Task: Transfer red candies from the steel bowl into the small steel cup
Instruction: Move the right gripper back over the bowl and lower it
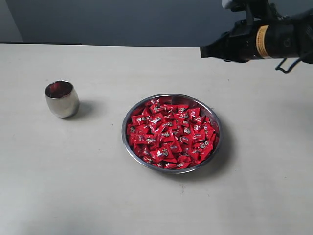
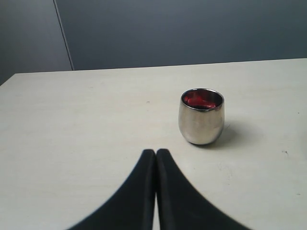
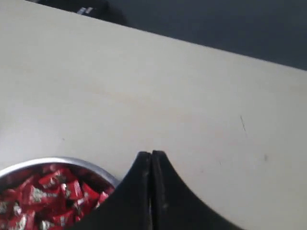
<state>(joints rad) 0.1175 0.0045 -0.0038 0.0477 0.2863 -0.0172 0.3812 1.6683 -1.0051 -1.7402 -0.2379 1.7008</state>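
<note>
The steel bowl (image 1: 128, 148) sits mid-table, heaped with red candies (image 1: 171, 134). The small steel cup (image 1: 62, 99) stands upright to its left, with red showing inside. In the left wrist view the cup (image 2: 201, 122) is a short way beyond my left gripper (image 2: 155, 152), whose jaws are pressed together on nothing. My right gripper (image 3: 151, 154) is shut and empty; it hangs above the table past the bowl's far right side, and its tip (image 1: 204, 51) points left. The bowl's rim (image 3: 72, 162) and some candies (image 3: 53, 191) show in the right wrist view.
The pale table (image 1: 73, 186) stretches all round the bowl and cup. A dark wall (image 1: 122, 22) lies behind the table's far edge. The right arm's black body (image 1: 264, 41) reaches in from the upper right.
</note>
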